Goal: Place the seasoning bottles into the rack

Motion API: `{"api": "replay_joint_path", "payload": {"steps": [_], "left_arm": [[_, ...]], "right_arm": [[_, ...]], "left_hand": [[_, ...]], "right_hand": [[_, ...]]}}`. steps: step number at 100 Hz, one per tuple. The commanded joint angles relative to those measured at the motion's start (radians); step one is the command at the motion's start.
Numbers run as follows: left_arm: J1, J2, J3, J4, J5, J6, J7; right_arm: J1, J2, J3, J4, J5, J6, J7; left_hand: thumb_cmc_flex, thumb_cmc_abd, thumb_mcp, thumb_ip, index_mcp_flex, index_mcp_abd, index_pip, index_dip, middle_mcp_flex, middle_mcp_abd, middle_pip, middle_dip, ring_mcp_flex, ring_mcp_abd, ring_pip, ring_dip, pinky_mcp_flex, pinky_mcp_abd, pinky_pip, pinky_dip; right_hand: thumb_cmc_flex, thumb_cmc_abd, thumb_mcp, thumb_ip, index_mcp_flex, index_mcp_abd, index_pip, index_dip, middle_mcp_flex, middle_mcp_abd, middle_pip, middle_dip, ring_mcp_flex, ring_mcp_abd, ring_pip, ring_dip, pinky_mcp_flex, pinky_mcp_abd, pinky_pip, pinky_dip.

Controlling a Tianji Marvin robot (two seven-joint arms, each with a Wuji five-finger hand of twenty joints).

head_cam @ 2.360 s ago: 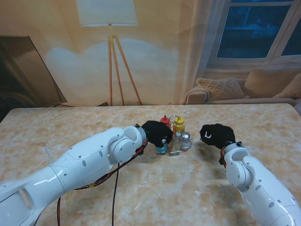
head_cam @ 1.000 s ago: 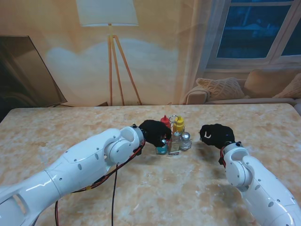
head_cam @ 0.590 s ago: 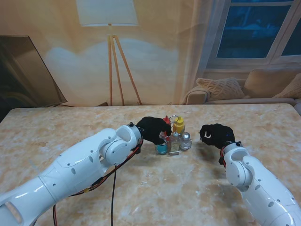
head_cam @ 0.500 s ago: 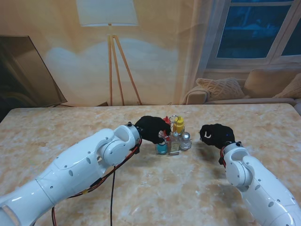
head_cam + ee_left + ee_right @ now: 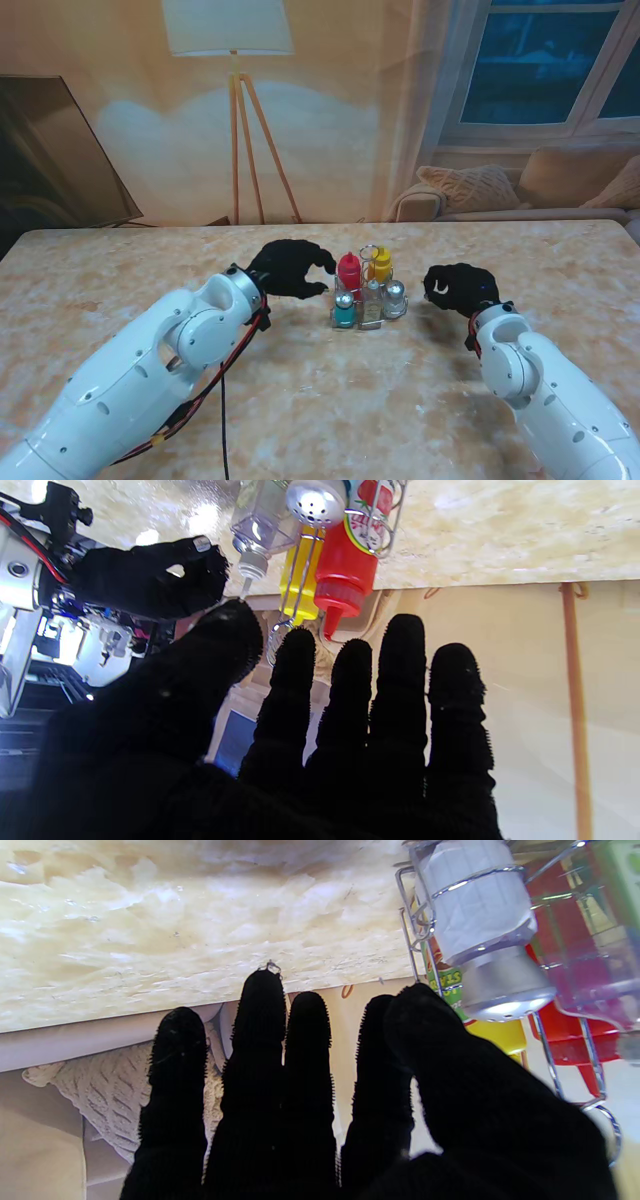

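The wire rack stands on the counter between the two arms, holding a red bottle, a yellow bottle, a clear bottle and two shakers. The left robot hand hangs just left of the rack, fingers spread, holding nothing. The right robot hand sits right of the rack, fingers extended side by side, empty.

White arms, black hands, red cables

Red bottle, yellow bottle
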Motion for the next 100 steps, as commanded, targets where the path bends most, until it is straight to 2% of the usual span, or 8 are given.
{"api": "replay_joint_path", "payload": {"steps": [1,14,20,27,44,58,75,100], "left_arm": [[0.036,0.015,-0.028,-0.006,0.030,-0.010,0.014],[0.103,0.015,-0.098,-0.012,0.054,-0.010,0.057],[0.129,0.014,-0.123,-0.004,0.059,-0.011,0.082],[0.158,0.007,-0.142,0.009,0.049,-0.001,0.127],[0.202,-0.001,-0.170,0.053,0.058,0.025,0.204],[0.219,-0.011,-0.176,0.092,0.039,0.050,0.251],[0.240,-0.021,-0.184,0.128,0.024,0.068,0.306],[0.260,-0.035,-0.198,0.143,-0.043,0.089,0.328]], "right_arm": [[-0.016,-0.003,-0.001,-0.015,-0.005,-0.008,0.014],[-0.019,-0.003,0.001,-0.019,-0.003,-0.011,0.016],[-0.019,-0.003,0.000,-0.020,-0.001,-0.012,0.018],[-0.019,-0.003,-0.001,-0.022,0.001,-0.012,0.024],[-0.016,-0.003,-0.008,-0.024,0.008,-0.014,0.030],[-0.013,-0.003,-0.012,-0.024,0.013,-0.015,0.034],[-0.014,-0.003,-0.012,-0.027,0.013,-0.015,0.036],[-0.026,-0.002,-0.005,-0.047,0.011,-0.014,0.045]], "left_hand": [[0.015,0.044,-0.042,0.028,0.011,0.017,-0.031,0.009,-0.030,0.010,-0.013,-0.008,-0.033,0.026,-0.010,-0.024,-0.024,0.020,-0.019,-0.017],[0.054,0.093,-0.114,0.030,0.016,0.024,-0.056,0.013,-0.030,0.009,-0.025,-0.011,-0.057,0.042,-0.020,-0.032,-0.057,0.030,-0.034,-0.016],[0.073,0.125,-0.176,0.029,0.017,0.021,-0.071,0.027,-0.031,0.003,-0.033,-0.015,-0.100,0.062,-0.044,-0.044,-0.102,0.051,-0.054,-0.009],[0.079,0.135,-0.191,0.028,0.020,0.023,-0.076,0.031,-0.028,-0.005,-0.036,-0.016,-0.140,0.071,-0.061,-0.050,-0.150,0.065,-0.069,-0.001],[0.098,0.151,-0.221,0.028,0.025,0.031,-0.096,0.033,-0.021,0.012,-0.058,-0.031,-0.146,0.072,-0.070,-0.061,-0.159,0.059,-0.098,-0.004],[0.125,0.176,-0.272,0.025,0.031,0.040,-0.110,0.040,-0.011,0.023,-0.067,-0.049,-0.143,0.075,-0.072,-0.072,-0.160,0.052,-0.104,-0.009],[0.132,0.185,-0.285,0.031,0.029,0.042,-0.116,0.041,-0.014,0.026,-0.070,-0.057,-0.146,0.077,-0.079,-0.081,-0.163,0.047,-0.113,-0.017],[0.175,0.197,-0.345,0.031,0.025,0.040,-0.119,0.060,-0.025,0.028,-0.071,-0.058,-0.164,0.088,-0.073,-0.083,-0.180,0.049,-0.116,-0.028]], "right_hand": [[0.010,-0.002,0.005,-0.003,0.008,-0.001,0.014,0.003,0.011,0.010,0.008,0.022,0.001,0.002,0.014,0.012,-0.007,0.006,0.018,0.003],[0.012,0.001,-0.001,-0.001,0.009,0.000,0.013,0.003,0.010,0.011,0.007,0.020,0.001,0.004,0.014,0.012,-0.008,0.007,0.017,0.003],[0.018,-0.010,0.000,0.000,0.009,-0.001,0.013,0.003,0.012,0.010,0.008,0.020,0.002,0.002,0.013,0.012,-0.008,0.006,0.016,0.003],[0.017,-0.010,0.002,0.000,0.008,-0.002,0.012,0.003,0.012,0.010,0.007,0.021,0.002,0.001,0.013,0.012,-0.006,0.004,0.016,0.003],[0.015,-0.011,0.005,-0.001,0.008,-0.003,0.012,0.003,0.012,0.009,0.007,0.021,0.003,0.002,0.012,0.012,-0.004,0.005,0.015,0.002],[0.015,-0.013,0.008,-0.002,0.007,-0.002,0.012,0.003,0.012,0.010,0.006,0.022,0.003,0.001,0.011,0.012,-0.006,0.005,0.014,0.001],[0.016,-0.016,0.009,-0.002,0.007,-0.004,0.012,0.004,0.014,0.009,0.007,0.022,0.004,0.000,0.011,0.012,-0.004,0.003,0.013,0.000],[0.015,-0.018,0.013,-0.004,0.007,-0.005,0.013,0.004,0.013,0.008,0.005,0.023,0.005,0.000,0.011,0.012,-0.002,0.004,0.013,-0.001]]}}
